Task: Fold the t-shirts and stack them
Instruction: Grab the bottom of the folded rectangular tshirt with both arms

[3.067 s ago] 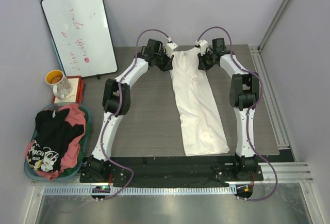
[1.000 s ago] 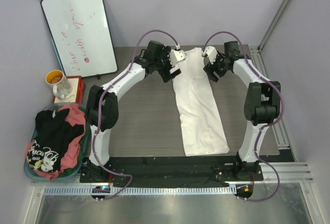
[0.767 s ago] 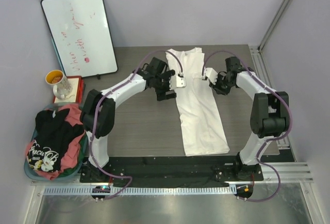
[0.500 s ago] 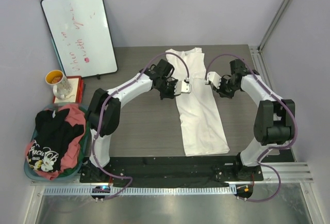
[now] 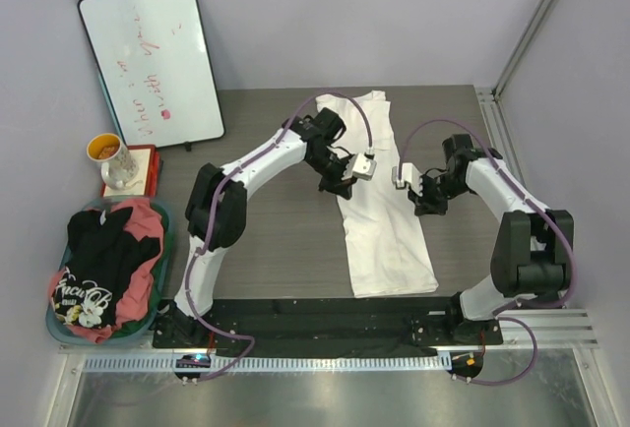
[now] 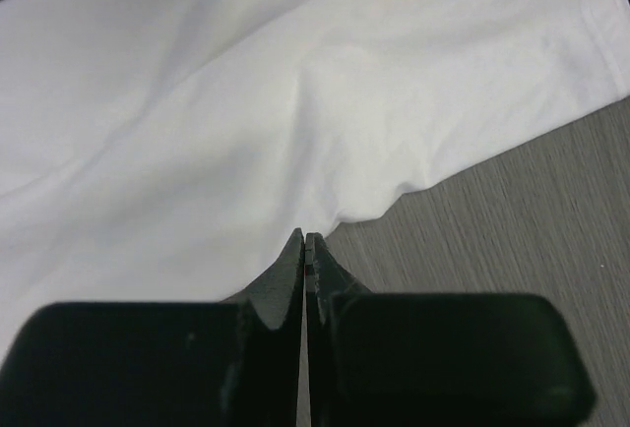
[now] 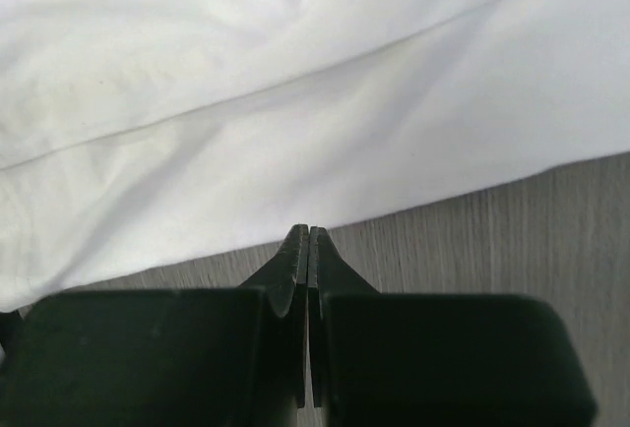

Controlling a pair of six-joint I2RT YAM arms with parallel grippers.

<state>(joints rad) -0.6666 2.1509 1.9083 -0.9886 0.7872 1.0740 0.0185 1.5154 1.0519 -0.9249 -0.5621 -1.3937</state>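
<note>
White shirt is flat on the desk, folded into a long narrow strip. It runs from the far edge almost to the near edge, a bit right of centre, collar end far.

Both claws sit about mid-length of the strip, one on each side. Left claw is at the shirt's left edge. In its wrist view the fingertips are pressed together and hover well above the desk, in line with the cloth edge where it puckers slightly toward them. No cloth is nipped between them. Right claw is at the shirt's right edge. It's also pressed together, with the fingertips over bare desk and held well above it, in line with the strip's side edge. No cloth is caught there either.

Black shirt with pale lettering is heaped on top of the pink shirt in the basket. The basket sits off the desk's left side, well apart from both claws.

Whiteboard leans at the far left, with a mug just in front of it.
</note>
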